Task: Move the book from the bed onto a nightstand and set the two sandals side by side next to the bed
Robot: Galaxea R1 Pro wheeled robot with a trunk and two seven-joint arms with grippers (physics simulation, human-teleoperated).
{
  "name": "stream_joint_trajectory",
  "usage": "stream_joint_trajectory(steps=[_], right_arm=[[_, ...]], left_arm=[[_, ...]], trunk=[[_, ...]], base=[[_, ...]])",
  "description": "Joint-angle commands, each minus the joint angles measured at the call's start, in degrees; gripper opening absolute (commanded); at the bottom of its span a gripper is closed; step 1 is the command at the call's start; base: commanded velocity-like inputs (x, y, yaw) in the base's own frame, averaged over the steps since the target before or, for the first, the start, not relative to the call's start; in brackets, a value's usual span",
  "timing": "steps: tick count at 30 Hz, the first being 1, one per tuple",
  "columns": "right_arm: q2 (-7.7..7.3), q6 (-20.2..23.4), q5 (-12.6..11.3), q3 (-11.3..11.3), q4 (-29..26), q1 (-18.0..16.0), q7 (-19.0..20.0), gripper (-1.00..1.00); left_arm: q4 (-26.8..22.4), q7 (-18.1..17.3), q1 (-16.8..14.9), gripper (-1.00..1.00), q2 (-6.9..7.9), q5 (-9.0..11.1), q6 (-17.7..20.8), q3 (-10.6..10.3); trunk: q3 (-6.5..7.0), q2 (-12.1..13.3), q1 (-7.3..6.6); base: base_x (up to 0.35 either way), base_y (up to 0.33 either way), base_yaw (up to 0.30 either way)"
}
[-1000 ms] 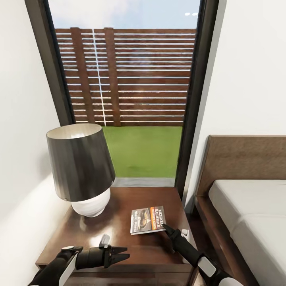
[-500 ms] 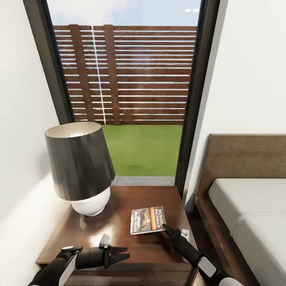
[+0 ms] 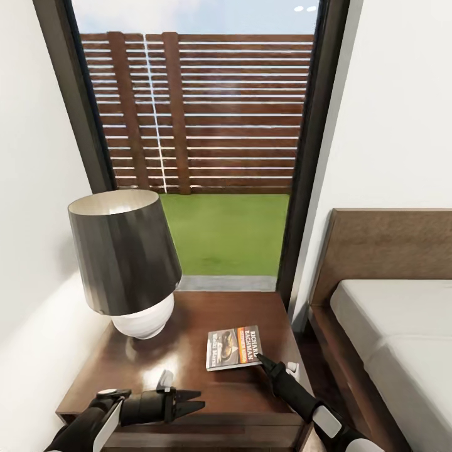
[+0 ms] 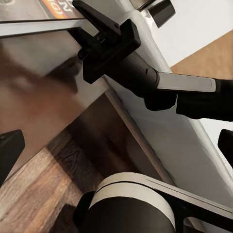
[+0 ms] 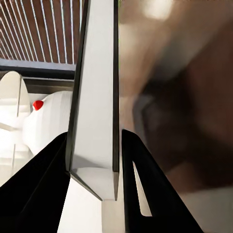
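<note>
On the nightstand (image 3: 188,370) beside the bed (image 3: 389,339), the book (image 3: 233,347) lies flat, cover up, at the side of the top toward the bed, well apart from the lamp (image 3: 125,263) at the far side. In the head view, the right gripper (image 3: 262,361) reaches in low from the nightstand's front corner, its arm slanting up toward the book, fingertips meeting the book's near corner. The left gripper (image 3: 194,402) hovers over the nightstand's front edge, forearm level, its dark fingers spread a little and empty. In the left wrist view, the right arm's gripper (image 4: 104,41) bears on the book's edge at the nightstand top. In the right wrist view, two black fingers (image 5: 141,179) stand apart, one on each side of the book's (image 5: 97,97) thickness, gripping it.
</note>
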Motion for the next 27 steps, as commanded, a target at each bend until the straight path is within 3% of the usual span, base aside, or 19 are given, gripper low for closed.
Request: stream_joint_trajectory(steps=[1, 4, 22, 27], right_arm=[[0.01, 0.5, -0.5, 0.0, 0.0, 0.0, 0.0, -1.00], [0.01, 0.5, -0.5, 0.0, 0.0, 0.0, 0.0, -1.00], [0.01, 0.5, -0.5, 0.0, 0.0, 0.0, 0.0, -1.00], [0.01, 0.5, -0.5, 0.0, 0.0, 0.0, 0.0, -1.00]], left_arm=[[0.0, 0.0, 0.0, 1.00, 0.08, 0.5, 0.6, -0.4], [0.0, 0.0, 0.0, 1.00, 0.08, 0.5, 0.6, -0.4], [0.0, 0.1, 0.0, 1.00, 0.08, 0.5, 0.6, -0.4], [0.0, 0.1, 0.0, 1.00, 0.08, 0.5, 0.6, -0.4]], trunk=[[-0.27, 0.0, 0.01], [-0.94, -0.1, 0.09], [-0.94, -0.1, 0.09], [-0.27, 0.0, 0.01]], base=[[0.000, 0.000, 0.000], [0.000, 0.000, 0.000], [0.000, 0.000, 0.000], [0.000, 0.000, 0.000]])
